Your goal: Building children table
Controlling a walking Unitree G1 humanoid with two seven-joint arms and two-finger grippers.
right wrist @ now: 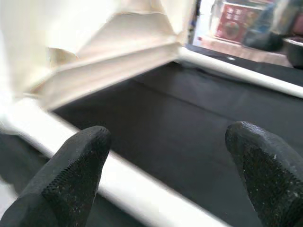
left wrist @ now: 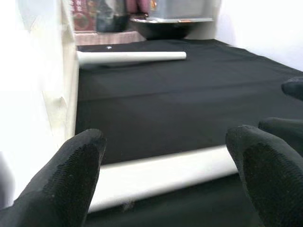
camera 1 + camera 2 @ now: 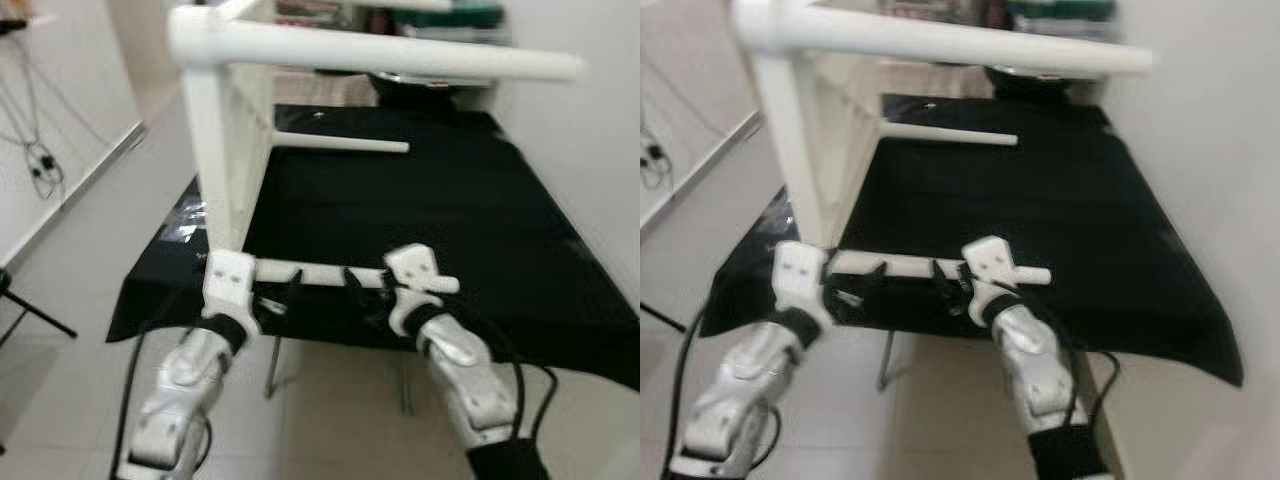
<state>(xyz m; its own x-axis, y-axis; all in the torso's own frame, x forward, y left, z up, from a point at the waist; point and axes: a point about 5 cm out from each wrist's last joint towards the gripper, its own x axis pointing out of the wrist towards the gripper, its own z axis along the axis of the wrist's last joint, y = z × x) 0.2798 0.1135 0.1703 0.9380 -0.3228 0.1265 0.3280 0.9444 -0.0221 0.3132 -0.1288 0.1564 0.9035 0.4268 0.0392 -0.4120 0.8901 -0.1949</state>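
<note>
The white children's table point(image 3: 235, 140) lies tipped on its side on the black cloth-covered tabletop point(image 3: 450, 230), legs pointing toward three o'clock. At six o'clock, the left gripper point(image 3: 272, 296) and right gripper point(image 3: 368, 290), both spread wide, are alongside the nearest white round leg point(image 3: 320, 274); contact seems absent, though blur hides it. A lopsided squeeze could roll the leg or topple the table.
</note>
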